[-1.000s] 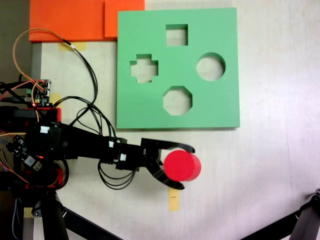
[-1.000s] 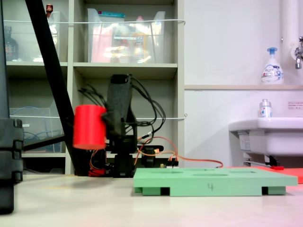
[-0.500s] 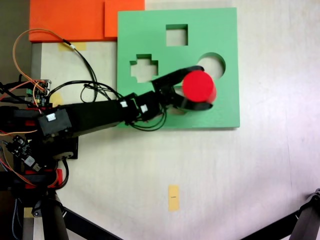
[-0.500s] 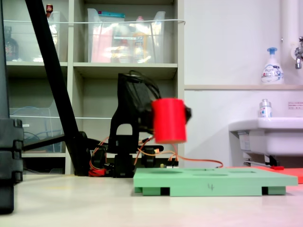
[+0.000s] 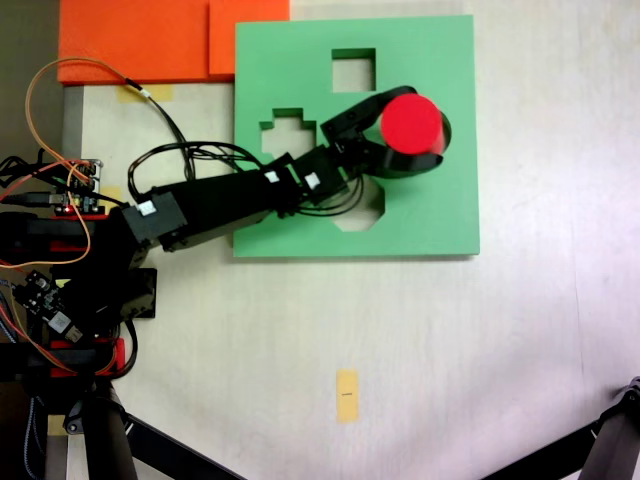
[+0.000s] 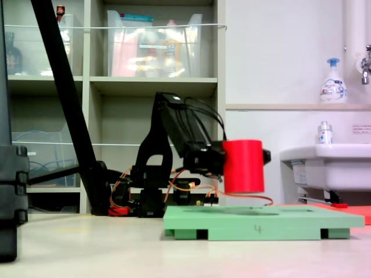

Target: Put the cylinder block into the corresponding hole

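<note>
The red cylinder block [image 5: 411,123] [image 6: 243,165] hangs upright in the air, with my gripper [image 5: 412,128] [image 6: 246,159] shut on it. In a fixed view from above it covers the circular hole of the green board [image 5: 290,45], so that hole is hidden. In a fixed view from the side the block's flat bottom floats a little above the board [image 6: 264,223]. My black arm [image 5: 220,200] reaches in from the left across the board.
The board also has a square cutout [image 5: 353,68], a cross cutout [image 5: 285,130] and an octagonal cutout [image 5: 360,210], the last partly under my arm. Orange foam [image 5: 140,40] lies at the top left. Shelves [image 6: 116,87] and a sink [image 6: 324,168] stand behind.
My gripper carried the block through the air from in front of the board to above it, then on to the circular hole.
</note>
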Action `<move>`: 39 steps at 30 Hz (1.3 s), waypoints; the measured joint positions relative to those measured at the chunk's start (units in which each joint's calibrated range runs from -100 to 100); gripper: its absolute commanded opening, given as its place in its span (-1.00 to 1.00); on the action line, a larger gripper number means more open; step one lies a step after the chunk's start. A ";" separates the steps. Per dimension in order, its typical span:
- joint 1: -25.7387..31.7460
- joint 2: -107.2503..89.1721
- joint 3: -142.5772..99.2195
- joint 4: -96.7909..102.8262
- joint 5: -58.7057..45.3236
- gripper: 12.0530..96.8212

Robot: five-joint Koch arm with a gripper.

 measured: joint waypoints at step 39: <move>1.27 16.83 10.78 -0.98 0.00 -0.42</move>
